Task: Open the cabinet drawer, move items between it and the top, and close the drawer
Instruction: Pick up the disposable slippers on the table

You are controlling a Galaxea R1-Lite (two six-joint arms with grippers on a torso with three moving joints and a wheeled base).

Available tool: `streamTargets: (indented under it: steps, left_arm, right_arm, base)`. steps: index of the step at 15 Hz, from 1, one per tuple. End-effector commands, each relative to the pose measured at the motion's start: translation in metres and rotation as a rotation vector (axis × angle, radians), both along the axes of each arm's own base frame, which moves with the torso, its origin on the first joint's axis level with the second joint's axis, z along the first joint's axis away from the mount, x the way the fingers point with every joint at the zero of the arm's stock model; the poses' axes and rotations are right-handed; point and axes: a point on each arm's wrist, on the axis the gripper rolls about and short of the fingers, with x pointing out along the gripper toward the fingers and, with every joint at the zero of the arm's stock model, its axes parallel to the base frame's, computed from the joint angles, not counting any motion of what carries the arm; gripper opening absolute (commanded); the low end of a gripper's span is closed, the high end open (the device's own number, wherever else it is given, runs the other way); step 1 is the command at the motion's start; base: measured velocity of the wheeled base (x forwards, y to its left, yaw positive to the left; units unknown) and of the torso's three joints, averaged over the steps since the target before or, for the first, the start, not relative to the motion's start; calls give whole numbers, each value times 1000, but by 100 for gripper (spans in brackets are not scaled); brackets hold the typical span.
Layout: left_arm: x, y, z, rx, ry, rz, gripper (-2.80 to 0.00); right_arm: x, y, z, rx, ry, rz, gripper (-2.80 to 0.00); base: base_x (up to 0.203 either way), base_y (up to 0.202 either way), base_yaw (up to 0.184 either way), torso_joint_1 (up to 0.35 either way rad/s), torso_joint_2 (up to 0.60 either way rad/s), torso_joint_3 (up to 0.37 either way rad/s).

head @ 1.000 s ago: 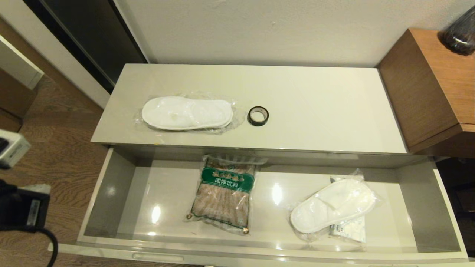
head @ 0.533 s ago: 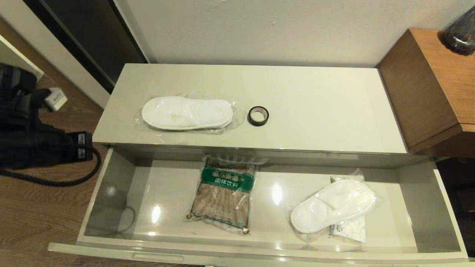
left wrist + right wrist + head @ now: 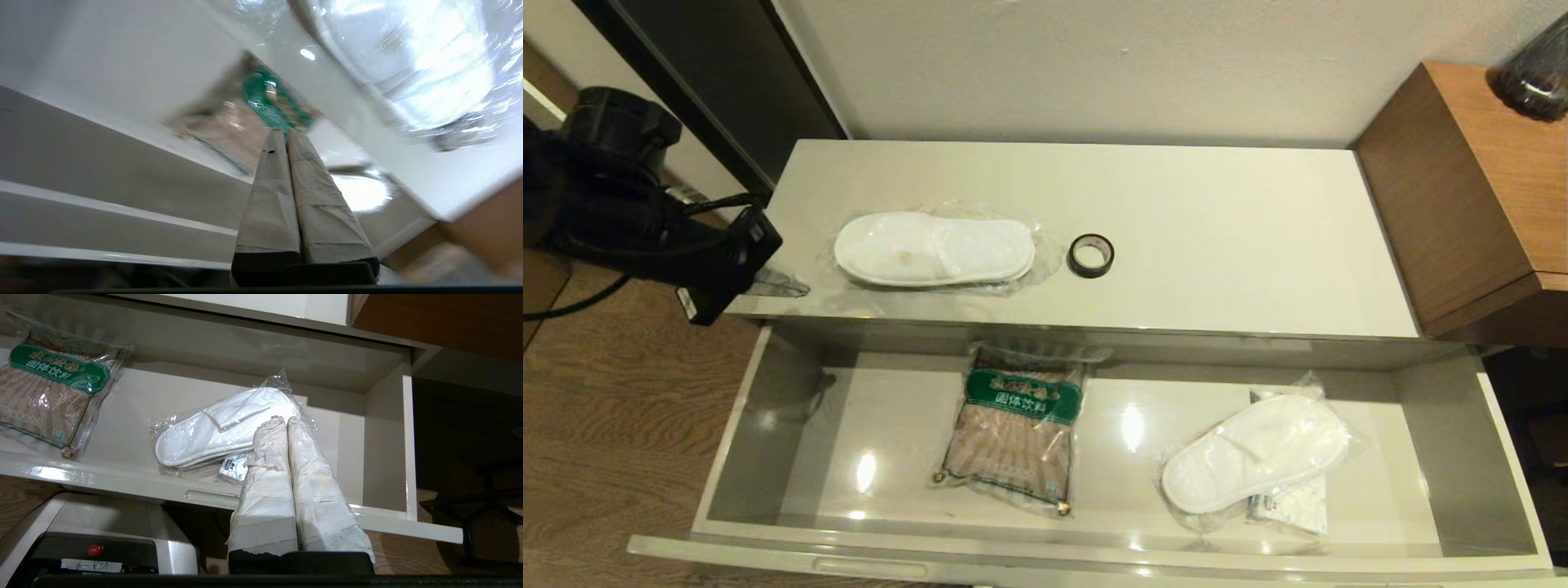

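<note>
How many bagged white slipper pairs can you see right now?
2: one bagged white slipper pair lies on the glossy beige cabinet top, left of centre; the other lies in the open drawer's right half.

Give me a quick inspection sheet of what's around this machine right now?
Surface: cabinet top glossy; drawer open.
Job's things: slipper pair and tape roll on top; second slipper pair in drawer over a white packet.
Clutter: brown bag in drawer.
Grippers: left tool shut at the top's left front corner; right tool shut, low before the drawer.
Cables: black cable by left arm.
Surroundings: wooden unit, wall.
</note>
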Motion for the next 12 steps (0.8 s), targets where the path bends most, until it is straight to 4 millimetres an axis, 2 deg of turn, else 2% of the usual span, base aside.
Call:
streamTargets:
  steps: [1, 3, 6, 8, 12]
  left_arm:
    - [21, 30, -8, -206, 31, -21, 0]
    - [23, 59, -10, -404, 45, -25, 0]
    - [24, 65, -17, -472, 54, -40, 0]
    - [28, 64, -28, -458, 16, -57, 0]
    - [41, 37, -38, -374, -97, -103, 0]
  right_arm:
    - [0, 0, 0, -1, 0, 1, -280]
    - [0, 0, 0, -2, 0, 1, -280]
    - [0, 0, 0, -2, 0, 1, -280]
    - [0, 0, 0, 0, 0, 1, -280]
    - [0, 0, 0, -2, 0, 1, -280]
  base:
    - [0, 0, 0, 0, 0, 0]
    - [0, 0, 0, 0, 0, 0]
    - [0, 0, 0, 0, 0, 0]
    - [0, 0, 0, 0, 0, 0]
    - [0, 0, 0, 0, 0, 0]
